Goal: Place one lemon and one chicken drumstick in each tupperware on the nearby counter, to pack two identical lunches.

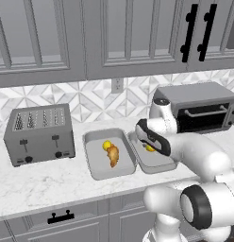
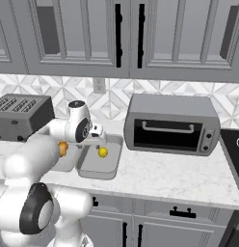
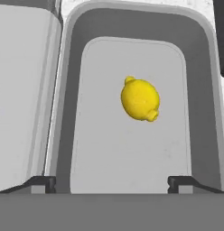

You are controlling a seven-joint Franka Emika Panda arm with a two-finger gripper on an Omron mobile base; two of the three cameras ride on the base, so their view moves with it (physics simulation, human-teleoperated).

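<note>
wall: patterned tile (image 1: pixel 86 101) | outlet (image 1: pixel 117 85) | upper cabinets (image 1: pixel 128 38) grey, black handles

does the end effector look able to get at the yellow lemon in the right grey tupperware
Probably yes: the end effector hangs open right above the yellow lemon, which lies alone on the grey tupperware's floor with nothing covering it.

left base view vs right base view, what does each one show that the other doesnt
Left base view alone: the drumstick lying beside a lemon in the left container. Right base view alone: the stovetop corner. Shared: the toaster, toaster oven, right container's lemon and white counter.
</note>
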